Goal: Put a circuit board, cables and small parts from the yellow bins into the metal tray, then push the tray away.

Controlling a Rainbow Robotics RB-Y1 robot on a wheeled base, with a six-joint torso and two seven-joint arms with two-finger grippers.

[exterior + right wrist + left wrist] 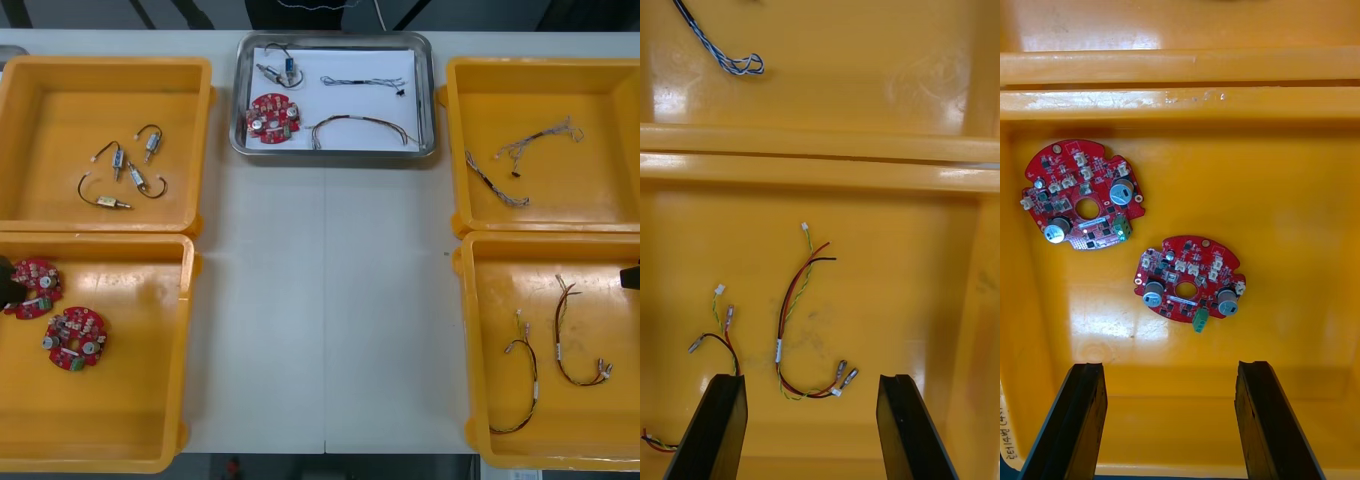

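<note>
I am working at what looks like an electronics workshop or lab bench, not a home. The plain, light worktop (320,300) carries four yellow bins (60,120), two at each side, and each bin holds one kind of stock. One has round red circuit boards (75,338) with bare components, another small metal parts (117,158) on wire leads. The other two hold twisted blue and white cables (490,182) and red and yellow cables (779,345). A metal tray (428,100), white inside, stands between the far bins and holds one board, some cables and two parts.
</note>
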